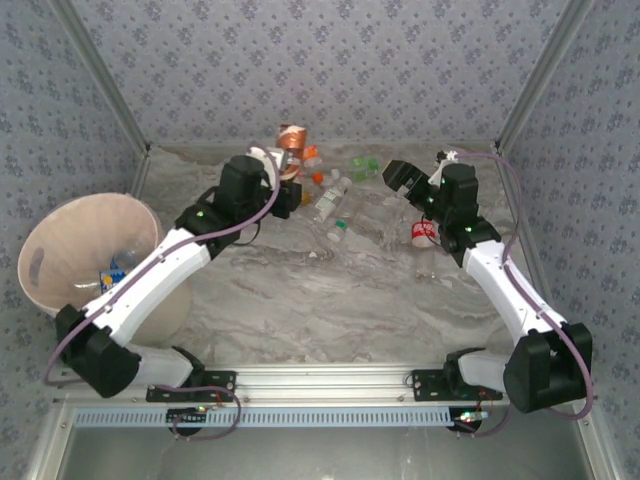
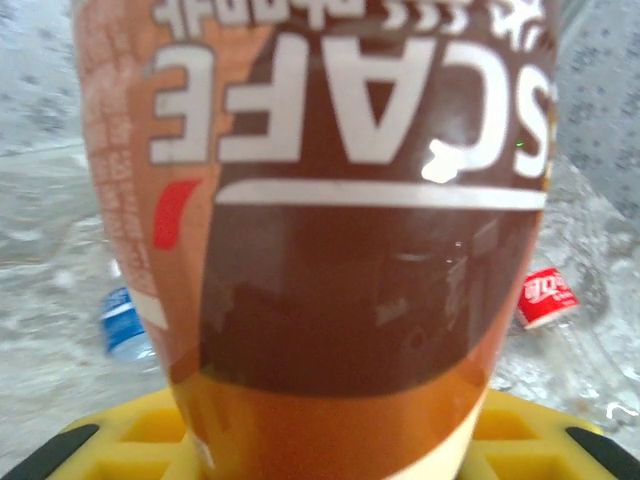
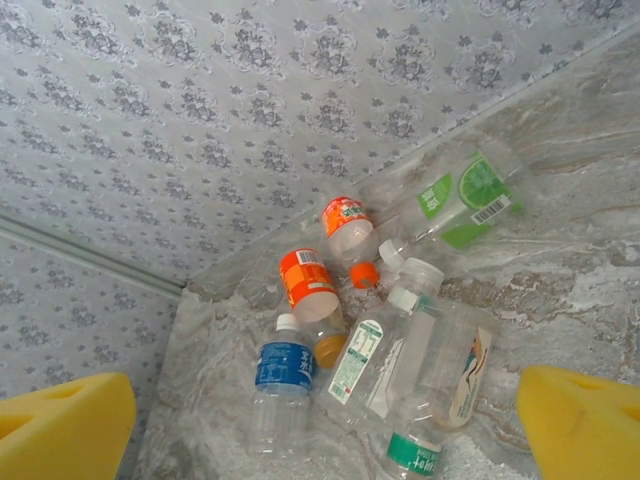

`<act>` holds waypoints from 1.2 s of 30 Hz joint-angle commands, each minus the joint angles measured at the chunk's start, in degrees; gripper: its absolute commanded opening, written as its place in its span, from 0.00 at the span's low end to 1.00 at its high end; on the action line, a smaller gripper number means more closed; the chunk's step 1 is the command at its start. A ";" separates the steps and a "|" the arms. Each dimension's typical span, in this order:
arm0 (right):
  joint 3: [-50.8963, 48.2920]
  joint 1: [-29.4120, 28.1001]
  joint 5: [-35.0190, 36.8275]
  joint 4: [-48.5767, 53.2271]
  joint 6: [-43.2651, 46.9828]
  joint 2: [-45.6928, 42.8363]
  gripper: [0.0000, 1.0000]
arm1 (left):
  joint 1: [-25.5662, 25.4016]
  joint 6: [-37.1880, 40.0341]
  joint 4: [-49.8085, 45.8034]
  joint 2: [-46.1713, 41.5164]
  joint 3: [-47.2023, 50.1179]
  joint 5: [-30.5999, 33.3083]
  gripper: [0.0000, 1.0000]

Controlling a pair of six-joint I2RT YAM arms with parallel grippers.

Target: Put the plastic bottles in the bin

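Note:
My left gripper (image 1: 287, 168) reaches to the back of the table and is shut on a plastic bottle with a brown coffee label (image 2: 340, 250) (image 1: 292, 140), which rises above it. Its yellow fingers (image 2: 130, 432) flank the bottle's lower end. Several more plastic bottles lie in a loose pile (image 1: 335, 200) at the back centre. My right gripper (image 3: 325, 430) hangs open above them with nothing between its yellow fingertips (image 3: 65, 425); below it lie a blue-labelled bottle (image 3: 283, 365), an orange-labelled one (image 3: 307, 283) and a green lime-labelled one (image 3: 465, 195). The pale pink bin (image 1: 40, 265) stands at the far left.
A bottle with a blue label (image 1: 118, 265) lies inside the bin. A red-labelled bottle (image 1: 424, 233) lies beside my right arm, apart from the pile. Patterned walls close the table at the back and sides. The marbled tabletop (image 1: 330, 310) is bare in front.

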State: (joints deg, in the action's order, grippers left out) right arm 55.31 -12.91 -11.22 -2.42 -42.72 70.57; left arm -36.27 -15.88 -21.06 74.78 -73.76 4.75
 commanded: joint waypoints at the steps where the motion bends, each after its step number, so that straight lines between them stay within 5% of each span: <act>1: -0.37 -0.50 1.78 -1.63 1.10 1.12 1.00 | 0.61 1.46 -8.98 -3.52 -5.40 7.47 0.40; 13: 1.37 -1.02 0.39 -3.74 0.53 4.61 1.00 | 4.15 2.57 -29.89 -6.43 -17.99 27.97 0.41; 24: 2.61 -1.08 -0.02 -3.47 0.52 6.36 1.00 | 24.04 -6.56 -45.00 -13.45 -19.55 27.02 0.41; 28: 4.00 -1.00 -1.98 -3.62 0.44 8.05 1.00 | 33.68 -4.82 -47.39 -17.28 -15.19 31.25 0.42; 33: 6.89 -0.99 -4.65 -2.41 0.39 9.75 1.00 | 46.25 -2.50 -48.32 -19.05 -10.74 25.29 0.42; 36: 7.60 -0.98 -4.80 -2.25 0.78 10.01 1.00 | 51.32 -1.23 -49.08 -18.31 -7.89 27.92 0.43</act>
State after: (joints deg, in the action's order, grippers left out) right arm 60.51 -13.65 -14.46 -4.89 -42.59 80.31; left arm 12.01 -19.07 -67.85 54.96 -83.96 32.01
